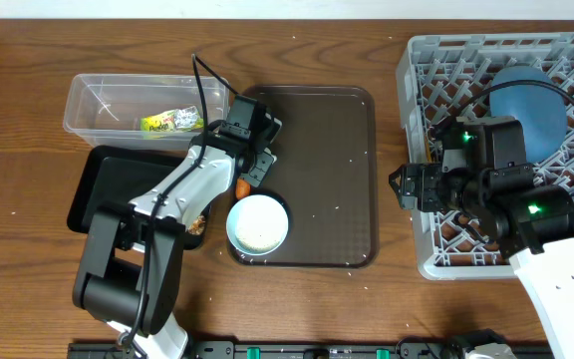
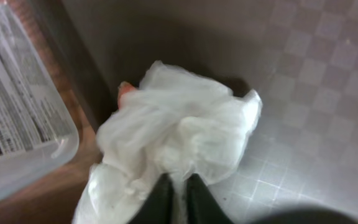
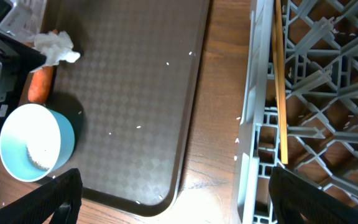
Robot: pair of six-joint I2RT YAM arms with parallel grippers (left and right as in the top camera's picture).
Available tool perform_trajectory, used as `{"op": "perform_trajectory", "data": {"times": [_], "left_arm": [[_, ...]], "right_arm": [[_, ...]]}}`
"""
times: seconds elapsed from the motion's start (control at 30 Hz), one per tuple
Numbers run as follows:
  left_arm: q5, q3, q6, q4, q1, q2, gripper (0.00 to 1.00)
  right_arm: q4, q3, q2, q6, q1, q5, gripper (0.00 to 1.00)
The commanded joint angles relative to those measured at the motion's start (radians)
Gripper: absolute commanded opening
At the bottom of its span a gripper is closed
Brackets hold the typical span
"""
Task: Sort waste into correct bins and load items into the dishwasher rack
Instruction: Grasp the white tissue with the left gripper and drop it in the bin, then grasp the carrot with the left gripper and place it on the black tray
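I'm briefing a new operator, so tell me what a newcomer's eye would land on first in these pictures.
The left claw, pinching a crumpled white tissue at the left edge of the brown tray, fills the left wrist view. On the right, the big grey rack holds a blue plate. A white bowl sits at the tray's near-left corner.

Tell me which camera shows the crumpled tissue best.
Left wrist: the crumpled white tissue fills the frame, pinched in the left tool. The right wrist view shows it small and far off, beside the carrot. In the overhead view, the tool's body hides nearly all of it.
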Motion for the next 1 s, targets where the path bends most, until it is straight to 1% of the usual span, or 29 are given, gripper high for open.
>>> {"op": "perform_trajectory", "data": {"times": [0.0,0.23,0.37,0.43,0.5,0.67,0.7,0.73,0.8,0.83,0.9,0.97], "left_arm": [[-0.008,0.006,-0.013,-0.014,-0.008,-0.069,0.06],[-0.031,0.007,-0.014,-0.040,-0.027,-0.267,0.06],[-0.180,0.007,-0.013,-0.013,-0.004,-0.352,0.06],[-0.236,0.007,0.002,0.017,0.023,-0.360,0.06],[-0.235,0.005,0.052,0.053,0.063,-0.346,0.06],[-0.133,0.005,0.061,0.136,0.167,-0.231,0.07],[-0.136,0.006,0.061,0.150,0.187,-0.199,0.25],[-0.138,0.006,0.061,0.153,0.199,-0.181,0.34],[-0.138,0.006,0.034,0.140,0.209,-0.170,0.39],[-0.137,0.006,0.012,0.123,0.208,-0.177,0.40],[-0.116,0.006,-0.070,0.069,0.187,-0.216,0.40],[-0.045,0.006,-0.091,0.008,0.154,-0.264,0.40]], "right_arm": [[-0.002,0.006,0.000,0.008,-0.021,-0.002,0.89],[0.001,0.006,0.000,0.008,-0.021,-0.002,0.89],[0.000,0.006,0.000,0.008,-0.021,-0.002,0.89],[0.003,0.006,0.000,0.008,-0.021,-0.002,0.90],[0.006,0.006,0.000,0.008,-0.021,-0.002,0.90],[0.012,0.006,0.000,0.008,-0.021,-0.002,0.90],[0.012,0.006,0.000,0.008,-0.021,-0.002,0.90],[0.012,0.006,0.000,0.008,-0.021,-0.002,0.90],[0.008,0.006,0.000,0.008,-0.021,-0.002,0.90],[0.005,0.006,0.000,0.008,-0.021,-0.002,0.90],[0.003,0.006,0.000,0.008,-0.021,-0.002,0.90],[0.007,0.006,0.000,0.008,-0.021,-0.002,0.91]]}}
